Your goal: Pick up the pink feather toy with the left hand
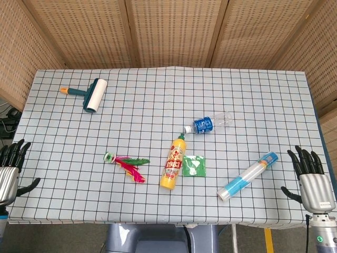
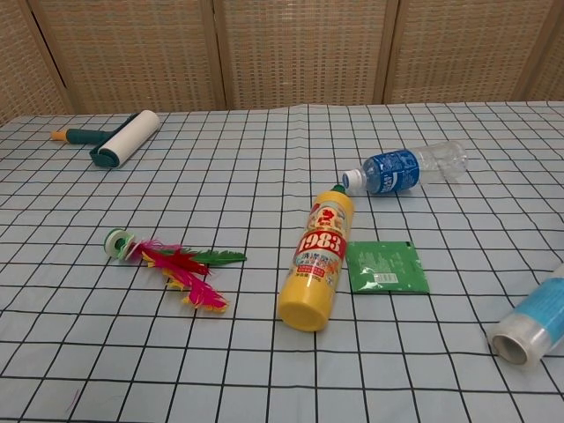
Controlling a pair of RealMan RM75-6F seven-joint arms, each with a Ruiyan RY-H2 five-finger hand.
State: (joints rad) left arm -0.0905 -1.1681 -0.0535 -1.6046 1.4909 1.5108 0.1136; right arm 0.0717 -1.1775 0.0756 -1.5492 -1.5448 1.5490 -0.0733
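The pink feather toy lies flat on the checked tablecloth, left of centre, with a green-and-white round base at its left end and pink, green and yellow feathers fanning to the right. My left hand hangs at the table's left edge, well to the left of the toy, fingers spread and holding nothing. My right hand is at the table's right front corner, also spread and empty. Neither hand appears in the chest view.
A yellow bottle lies just right of the toy, with a green sachet beside it. A blue-labelled water bottle lies further back, a blue-and-clear tube at the right, and a lint roller at the back left.
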